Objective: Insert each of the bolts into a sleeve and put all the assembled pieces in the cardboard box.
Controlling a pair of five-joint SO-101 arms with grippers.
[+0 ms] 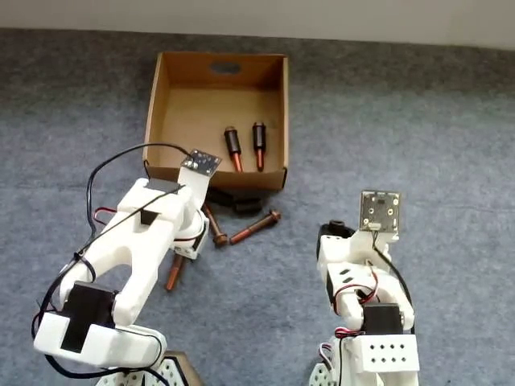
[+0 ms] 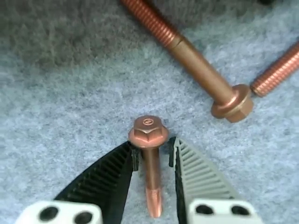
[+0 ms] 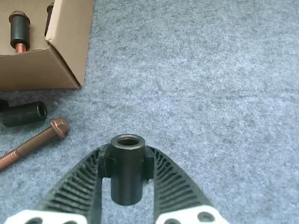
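left gripper [image 2: 153,150] part open around bolt [image 2: 148,133] — right gripper [image 3: 127,157] grips sleeve [image 3: 126,179]

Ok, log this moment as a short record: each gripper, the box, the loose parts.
left gripper: part open around a bolt, head pointing away from the wrist
right gripper: shut on a sleeve, bore end pointing away from the wrist
cardboard box: two assembled pieces inside, side by side
on the carpet: loose bolts and two loose sleeves, just outside the box
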